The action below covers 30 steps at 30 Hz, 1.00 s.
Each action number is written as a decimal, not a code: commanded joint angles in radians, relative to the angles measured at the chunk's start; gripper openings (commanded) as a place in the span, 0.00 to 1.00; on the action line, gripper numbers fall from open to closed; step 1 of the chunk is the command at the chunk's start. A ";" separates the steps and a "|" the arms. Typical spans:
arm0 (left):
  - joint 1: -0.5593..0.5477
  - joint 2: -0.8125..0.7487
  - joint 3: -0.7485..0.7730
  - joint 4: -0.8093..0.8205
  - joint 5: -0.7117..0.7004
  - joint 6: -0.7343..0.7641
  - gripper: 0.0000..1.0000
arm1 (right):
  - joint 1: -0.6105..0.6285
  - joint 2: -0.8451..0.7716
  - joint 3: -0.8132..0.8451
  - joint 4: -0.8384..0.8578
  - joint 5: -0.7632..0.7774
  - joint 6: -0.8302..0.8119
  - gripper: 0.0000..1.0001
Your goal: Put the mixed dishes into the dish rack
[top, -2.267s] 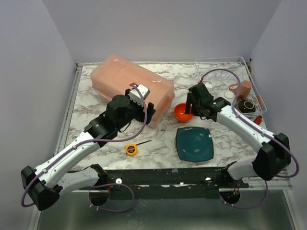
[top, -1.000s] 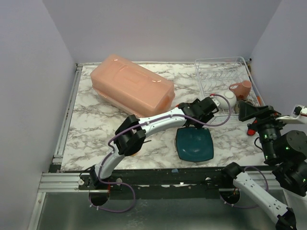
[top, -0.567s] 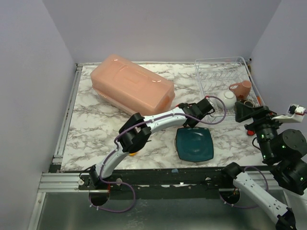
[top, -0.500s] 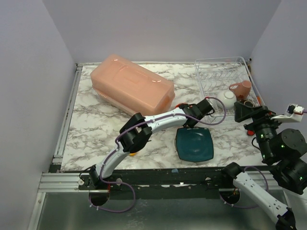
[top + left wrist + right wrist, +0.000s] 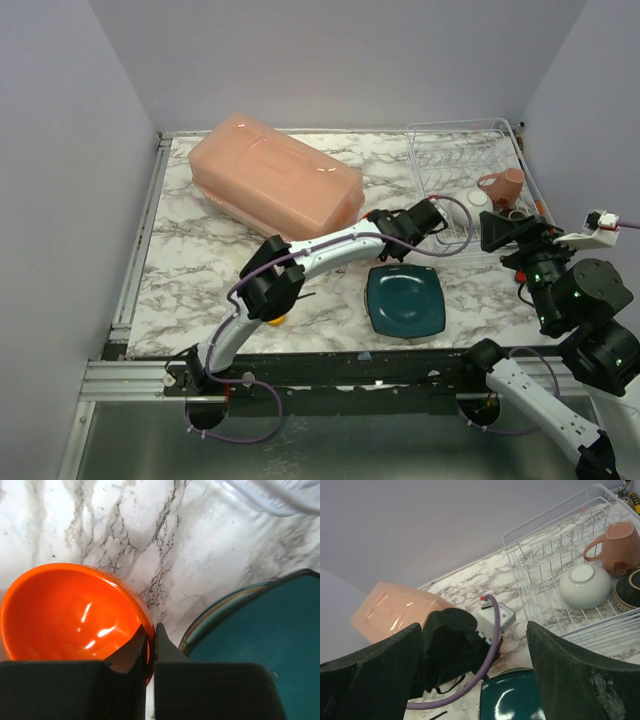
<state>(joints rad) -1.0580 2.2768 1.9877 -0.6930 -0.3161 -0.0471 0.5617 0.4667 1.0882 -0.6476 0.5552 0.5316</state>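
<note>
The left hand [image 5: 150,636] was pinched shut on the rim of the orange bowl [image 5: 70,610], near the middle, just beside the teal plate [image 5: 260,640] on the marble desk [image 5: 200,545]. The right hand [image 5: 474,630] hung wide open, empty. The dish rack [image 5: 540,550], at the upper right, held a pink mug [image 5: 615,542], a white bowl [image 5: 585,585] and a dark bowl [image 5: 627,597]

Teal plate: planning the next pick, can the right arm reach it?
Probably yes: the teal plate lies bare, the right end effector is open nearby; the left end effector pinches the orange bowl beside it.
</note>
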 commanded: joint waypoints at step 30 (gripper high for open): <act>0.040 -1.449 -1.221 0.860 0.499 0.282 0.00 | 0.004 0.382 -0.054 0.293 -0.935 0.198 1.00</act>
<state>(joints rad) -1.0149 0.8444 0.7586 0.0082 0.1715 0.1875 0.5617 0.7746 1.0458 -0.5110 0.0124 0.7380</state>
